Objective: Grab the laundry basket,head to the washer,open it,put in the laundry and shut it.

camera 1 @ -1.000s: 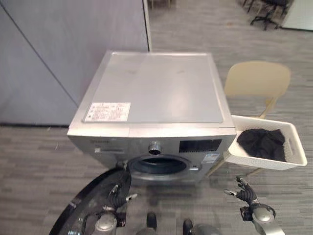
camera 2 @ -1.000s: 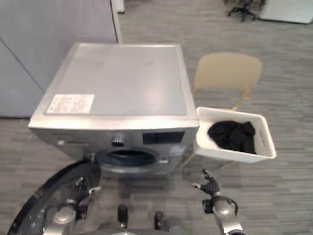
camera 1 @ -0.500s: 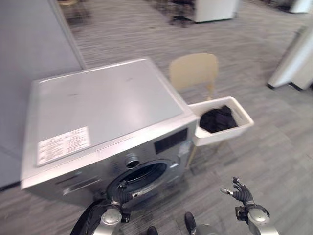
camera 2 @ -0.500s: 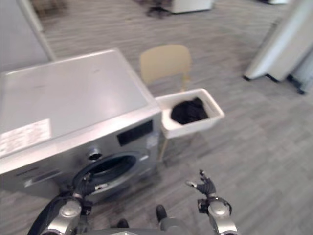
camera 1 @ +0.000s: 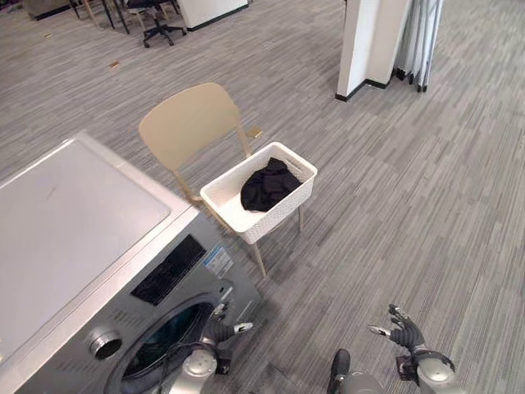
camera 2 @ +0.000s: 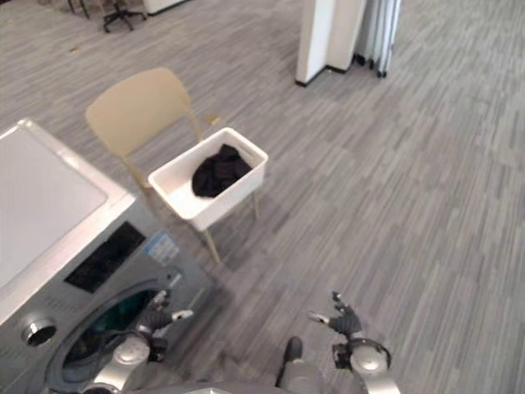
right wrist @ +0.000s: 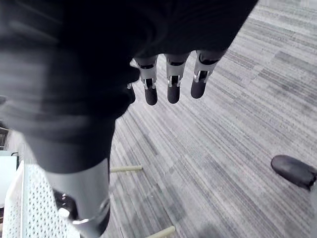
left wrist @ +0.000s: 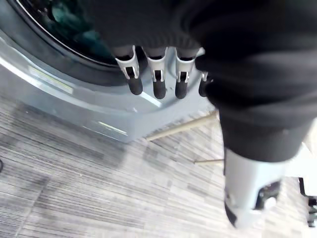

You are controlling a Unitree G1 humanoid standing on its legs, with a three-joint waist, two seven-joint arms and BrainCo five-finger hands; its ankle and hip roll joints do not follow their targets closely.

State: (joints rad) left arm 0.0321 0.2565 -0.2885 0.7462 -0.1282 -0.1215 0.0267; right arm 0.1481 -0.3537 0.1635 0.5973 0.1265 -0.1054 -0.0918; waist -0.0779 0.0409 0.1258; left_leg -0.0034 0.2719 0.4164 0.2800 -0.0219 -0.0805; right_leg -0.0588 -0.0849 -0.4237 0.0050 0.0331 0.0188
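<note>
The washer (camera 1: pixel 90 271) fills the lower left of the head views, a silver-grey metal box with a flat, smooth top. Its front carries a dark rectangular display panel (camera 1: pixel 168 269), a round chrome dial (camera 1: pixel 104 344) and a small pale sticker (camera 1: pixel 218 261) whose print is too small to read. The round drum opening (camera 1: pixel 164 343) shows dark with a teal tint inside, ringed in black.

Just beside the washer's right corner, near the middle of the frame, the laundry basket (camera 1: pixel 260 190) sits on the seat of a chair (camera 1: pixel 190 125). The basket is white plastic, rectangular, its walls pierced in a fine lattice. A crumpled black garment (camera 1: pixel 269 184) lies inside it, reaching one rim. The chair is smooth beige with a rounded back and thin pale legs.

The floor (camera 1: pixel 410 180) is grey carpet in streaked plank-like strips. A white pillar (camera 1: pixel 373 41) stands at the upper right, and a black office chair (camera 1: pixel 152 12) at the upper left.

The left hand (camera 1: pixel 220 332) hovers at the bottom edge, close before the drum opening, fingers straight and relaxed, holding nothing. The right hand (camera 1: pixel 404 332) floats at the lower right over bare carpet, well apart from the basket, fingers spread and empty.
</note>
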